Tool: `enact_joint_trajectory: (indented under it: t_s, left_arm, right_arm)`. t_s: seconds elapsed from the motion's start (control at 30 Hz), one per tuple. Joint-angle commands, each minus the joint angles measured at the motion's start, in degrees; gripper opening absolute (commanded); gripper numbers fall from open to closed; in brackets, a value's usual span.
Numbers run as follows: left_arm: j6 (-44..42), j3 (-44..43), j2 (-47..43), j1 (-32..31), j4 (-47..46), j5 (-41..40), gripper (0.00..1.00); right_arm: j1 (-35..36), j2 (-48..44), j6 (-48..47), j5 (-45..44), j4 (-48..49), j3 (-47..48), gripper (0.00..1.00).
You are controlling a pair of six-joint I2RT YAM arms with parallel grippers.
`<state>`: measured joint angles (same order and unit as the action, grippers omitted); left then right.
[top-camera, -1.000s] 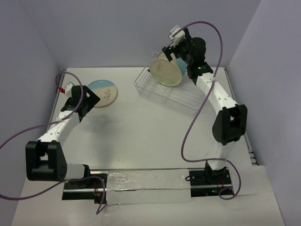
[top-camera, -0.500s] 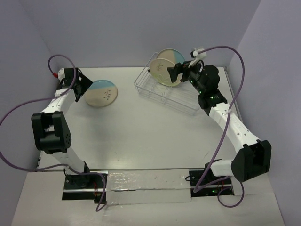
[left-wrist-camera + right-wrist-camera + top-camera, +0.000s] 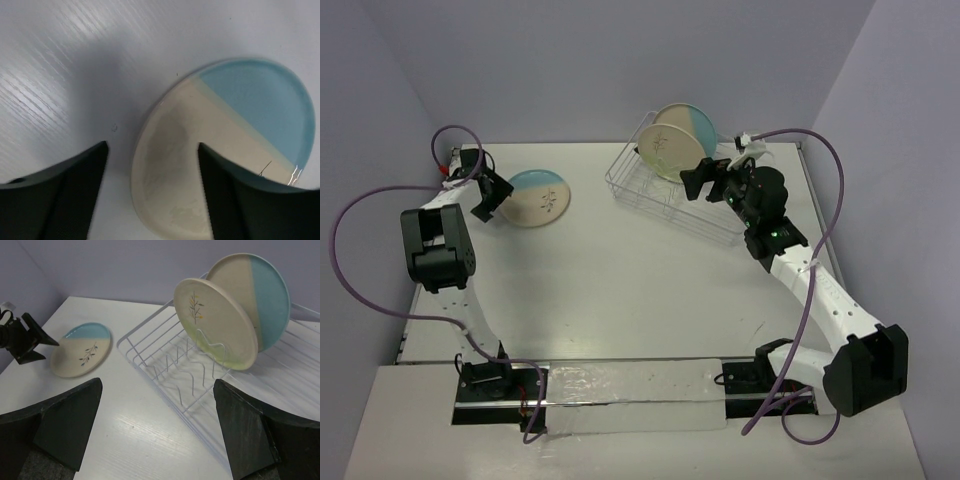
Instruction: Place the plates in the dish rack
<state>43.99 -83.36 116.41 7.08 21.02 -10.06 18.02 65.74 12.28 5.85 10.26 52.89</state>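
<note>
A half cream, half light blue plate [image 3: 540, 197] with a dark sprig lies flat on the table at the back left. My left gripper [image 3: 492, 198] is open at its left edge. In the left wrist view the gripper [image 3: 151, 146] has one finger over the table and one over the plate [image 3: 235, 125]. The wire dish rack [image 3: 650, 195] holds two upright plates: a cream one with a sprig [image 3: 667, 152] in front and a cream and blue one [image 3: 688, 122] behind. My right gripper [image 3: 694, 181] is open and empty, just right of them.
The right wrist view shows the rack's empty prongs [image 3: 190, 375] in front of the sprig plate [image 3: 220, 325] and the cream and blue plate [image 3: 262, 290]. It also shows the flat plate [image 3: 80, 350] and my left gripper [image 3: 22, 337] far left. Purple walls close in the back and sides.
My right gripper has let go of the cream and blue plate, which now stands in the rack, and drawn back to the right. My left arm has swung to the flat plate's left edge.
</note>
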Motion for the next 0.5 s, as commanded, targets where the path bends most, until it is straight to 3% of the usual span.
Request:
enact_joint_trajectory:
  t_s: [0.0,0.13,0.27,0.47]
  left_arm:
    - [0.05,-1.48,1.68,-0.05,0.09,2.17,0.66]
    - [0.37,0.28,2.15,-0.05,0.54,0.51,0.47]
    - [0.46,1.22,2.45,-0.52,1.43,-1.45,0.37]
    - [-0.66,1.80,2.77,-3.12,3.24,-4.87,0.13]
  right_arm:
    - [0.26,-0.26,2.31,-2.68,1.47,-0.56,1.00]
    - [0.26,0.00,2.72,-2.48,1.37,-0.95,1.00]
    - [0.26,-0.41,3.30,-3.01,1.34,-1.70,1.00]
    - [0.26,-2.37,3.98,-3.82,1.34,-3.58,1.00]
